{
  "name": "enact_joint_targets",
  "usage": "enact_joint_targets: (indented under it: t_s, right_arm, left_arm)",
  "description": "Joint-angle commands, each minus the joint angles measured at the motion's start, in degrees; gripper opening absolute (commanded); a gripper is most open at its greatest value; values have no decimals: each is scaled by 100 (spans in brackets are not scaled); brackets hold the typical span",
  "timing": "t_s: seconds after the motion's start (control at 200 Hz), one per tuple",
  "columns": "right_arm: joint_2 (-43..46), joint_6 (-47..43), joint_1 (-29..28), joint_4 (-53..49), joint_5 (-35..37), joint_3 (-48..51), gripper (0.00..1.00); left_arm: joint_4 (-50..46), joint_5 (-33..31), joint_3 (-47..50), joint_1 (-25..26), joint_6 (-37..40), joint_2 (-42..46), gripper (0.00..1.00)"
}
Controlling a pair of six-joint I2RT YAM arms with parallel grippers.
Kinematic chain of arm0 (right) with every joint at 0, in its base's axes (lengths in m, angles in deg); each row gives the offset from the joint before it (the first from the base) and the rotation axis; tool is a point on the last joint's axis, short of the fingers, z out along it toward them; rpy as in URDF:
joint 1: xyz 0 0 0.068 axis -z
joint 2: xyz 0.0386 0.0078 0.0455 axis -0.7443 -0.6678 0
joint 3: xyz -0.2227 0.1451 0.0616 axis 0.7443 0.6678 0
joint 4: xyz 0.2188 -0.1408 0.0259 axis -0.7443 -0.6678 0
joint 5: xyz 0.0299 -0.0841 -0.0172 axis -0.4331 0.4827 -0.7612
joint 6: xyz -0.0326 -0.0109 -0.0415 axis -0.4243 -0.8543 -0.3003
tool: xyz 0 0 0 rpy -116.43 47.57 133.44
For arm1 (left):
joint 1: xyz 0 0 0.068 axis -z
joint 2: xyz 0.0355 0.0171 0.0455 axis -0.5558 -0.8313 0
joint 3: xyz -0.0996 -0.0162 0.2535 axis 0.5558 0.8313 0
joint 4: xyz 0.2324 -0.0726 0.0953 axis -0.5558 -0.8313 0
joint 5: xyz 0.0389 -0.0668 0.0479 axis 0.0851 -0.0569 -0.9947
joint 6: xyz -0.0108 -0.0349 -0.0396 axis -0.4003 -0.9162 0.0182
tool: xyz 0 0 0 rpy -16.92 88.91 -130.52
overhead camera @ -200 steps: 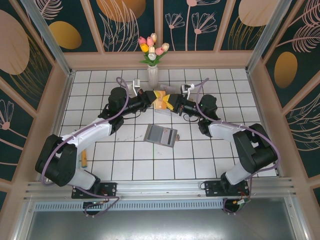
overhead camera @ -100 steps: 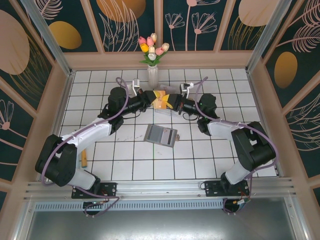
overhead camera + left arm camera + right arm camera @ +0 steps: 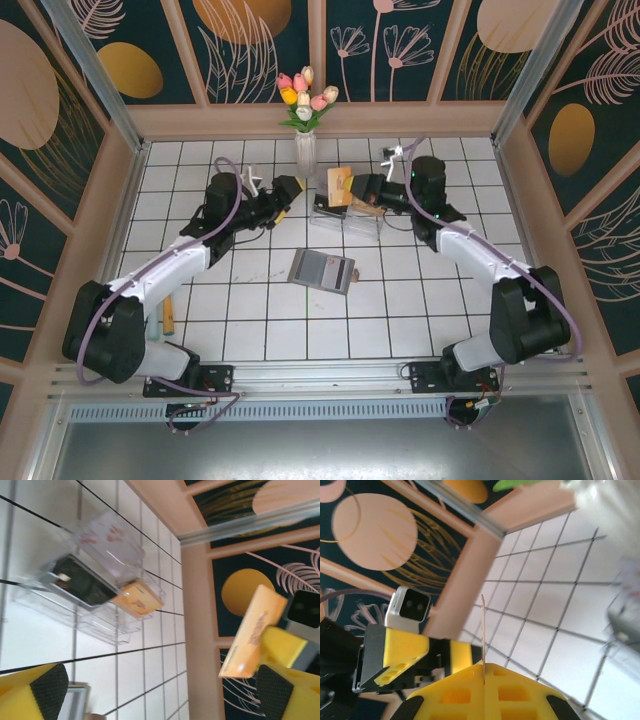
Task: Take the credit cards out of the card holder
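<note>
Now left jaws have let go, gaping empty; right jaws pinch tan card (image 3: 337, 185).

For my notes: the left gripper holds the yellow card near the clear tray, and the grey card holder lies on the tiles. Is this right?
No: the right gripper holds the yellow card, as the top external view shows; the left gripper is open and empty. The clear tray and the card holder are as you say.

Tulip vase (image 3: 305, 152), clear tray (image 3: 107, 537), tiled table (image 3: 250, 340)
</note>
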Motion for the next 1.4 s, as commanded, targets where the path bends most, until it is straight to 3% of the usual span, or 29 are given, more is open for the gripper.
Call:
enact_joint_targets:
  t_s: [0.0,0.105,0.285,0.52,0.741,1.396]
  right_arm:
    - [-125,-1936,87,-2150,694,-723,0]
    - [-314,-3012,181,-2853,1374,-1255,0]
    - [-106,-5030,258,-2505,1186,-996,0]
    - [-436,-6386,297,-2966,1597,-1383,0]
    - [-1516,-7107,334,-4474,1889,-2593,0]
    - [-2129,-8889,455,-4566,1352,-2547,0]
  left_arm:
    - [-406,-101,327,-285,353,257,98]
    - [-537,-127,602,-580,495,400,99]
    - [-744,-45,835,-831,847,555,99]
    - [-883,30,834,-896,1074,527,98]
    - [-931,10,836,-927,1096,375,99]
    - [-893,-49,711,-923,848,-127,98]
